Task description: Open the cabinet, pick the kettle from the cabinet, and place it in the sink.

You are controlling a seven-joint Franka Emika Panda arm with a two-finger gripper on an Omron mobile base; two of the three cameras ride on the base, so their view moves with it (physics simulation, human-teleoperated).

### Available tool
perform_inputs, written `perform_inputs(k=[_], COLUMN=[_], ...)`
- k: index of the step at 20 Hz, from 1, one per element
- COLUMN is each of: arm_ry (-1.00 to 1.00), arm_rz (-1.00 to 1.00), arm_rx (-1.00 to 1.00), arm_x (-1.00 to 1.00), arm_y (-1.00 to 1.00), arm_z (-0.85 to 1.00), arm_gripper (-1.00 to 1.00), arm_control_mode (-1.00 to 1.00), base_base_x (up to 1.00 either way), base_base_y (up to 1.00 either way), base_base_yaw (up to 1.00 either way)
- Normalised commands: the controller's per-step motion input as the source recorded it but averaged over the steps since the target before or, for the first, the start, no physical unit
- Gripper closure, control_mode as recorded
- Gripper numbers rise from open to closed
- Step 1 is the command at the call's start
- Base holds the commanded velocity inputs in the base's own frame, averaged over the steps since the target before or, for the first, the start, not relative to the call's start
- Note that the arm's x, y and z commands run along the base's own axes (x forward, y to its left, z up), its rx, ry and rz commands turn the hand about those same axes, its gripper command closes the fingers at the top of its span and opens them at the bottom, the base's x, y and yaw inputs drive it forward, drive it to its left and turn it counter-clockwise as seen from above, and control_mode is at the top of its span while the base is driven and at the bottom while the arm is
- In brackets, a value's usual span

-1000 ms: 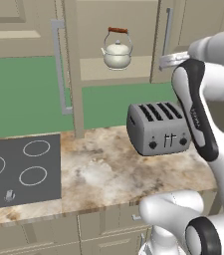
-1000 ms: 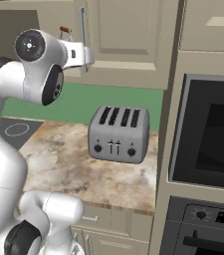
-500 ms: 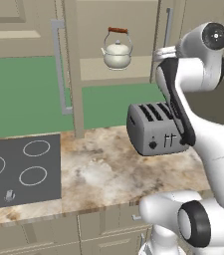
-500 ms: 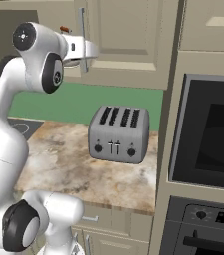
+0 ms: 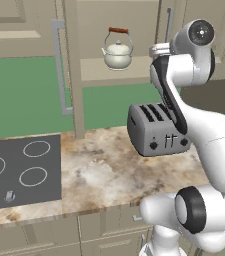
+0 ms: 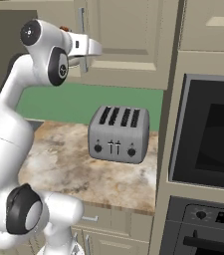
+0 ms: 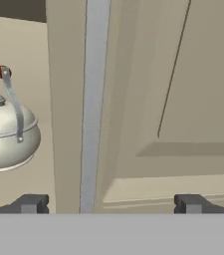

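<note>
The cabinet has its left door swung open and its right door shut. On the shelf inside stands the kettle, cream-white with a reddish-brown handle bar; in the hand view the kettle sits at the left edge. My gripper is open and empty, facing the right door's silver bar handle from close by. It hangs to the right of the kettle, at about its height, and is seen against the door from the right. The sink is out of view.
A grey toaster stands on the marble counter below my hand. A black cooktop lies at the left of the counter. A built-in oven column closes off the right side.
The arm has folded upward, its elbow rising beside the cabinet. The hand has shifted slightly left and up along the right door. The jaws stay open.
</note>
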Motion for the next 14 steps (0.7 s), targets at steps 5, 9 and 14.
perform_inputs(k=[5,9,14], arm_ry=[0.0,-0.01,0.0], arm_rz=[0.01,0.02,0.01], arm_rx=[0.1,0.07,0.03], arm_x=[0.4,0.4,0.44], arm_y=[-0.04,-0.02,-0.02], arm_z=[0.0,0.0,0.0], arm_gripper=[-1.0,-1.0,-1.0], arm_control_mode=[-1.0,-1.0,-1.0], base_base_x=[0.0,0.0,0.0], base_base_y=[0.0,0.0,0.0], base_base_yaw=[0.0,0.0,0.0])
